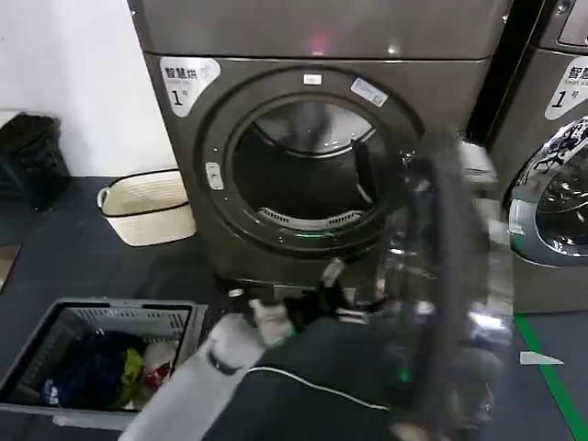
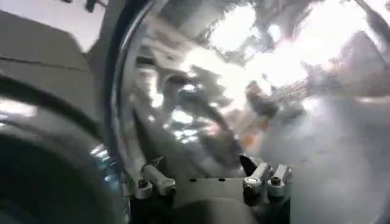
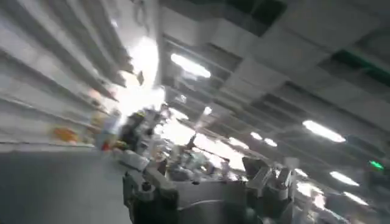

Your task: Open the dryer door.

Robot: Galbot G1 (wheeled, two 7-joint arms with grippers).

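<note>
The grey dryer [image 1: 312, 37] stands in front of me with its drum opening [image 1: 308, 175] uncovered. The dryer door [image 1: 450, 276] is swung out to the right and seen almost edge-on, its chrome rim blurred. My left gripper [image 1: 326, 280] sits low in front of the machine, just left of the door. In the left wrist view the door's mirror rim [image 2: 244, 91] is very close ahead of the left gripper [image 2: 204, 173], whose fingers [image 2: 149, 181] are open with nothing between them. The right gripper [image 3: 207, 173] is open and points up at ceiling lights.
A second grey machine [image 1: 560, 184] with a chrome-rimmed door stands on the right. A woven basket [image 1: 147, 207] sits left of the dryer, and a grey crate [image 1: 188, 322] holding clothes lies at the near left. Green floor tape [image 1: 551, 367] runs at the right.
</note>
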